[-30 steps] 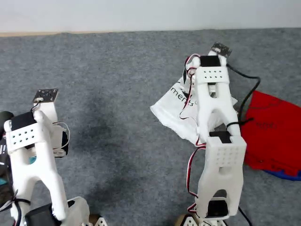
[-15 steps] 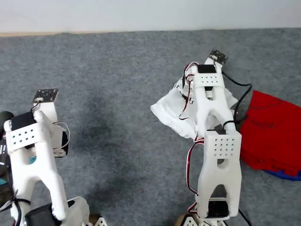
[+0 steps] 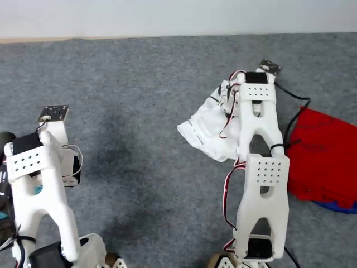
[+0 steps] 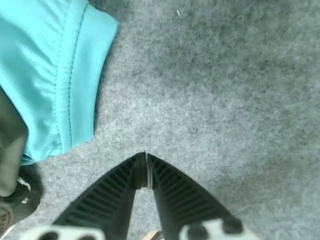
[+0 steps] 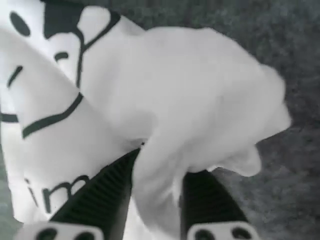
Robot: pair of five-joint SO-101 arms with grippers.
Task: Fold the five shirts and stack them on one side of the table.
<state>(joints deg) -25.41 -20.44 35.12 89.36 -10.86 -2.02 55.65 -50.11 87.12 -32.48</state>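
Right wrist view: the white shirt is pinched between the fingers of the right gripper (near the red shirt). Folding is judged underway; spreading it flat is called for next. The left gripper is held pressed together.

Dark print noted on white shirt, rt wrist view: curved strokes + a few letter fragments near the fabric edge, cut off by folds and blurred. No whole word can be made out. In high view, thin dark marks are seen along its crumpled edge, too small to be read. Faint darker mark on red shirt, illegible. No nos., labels or signs legible.
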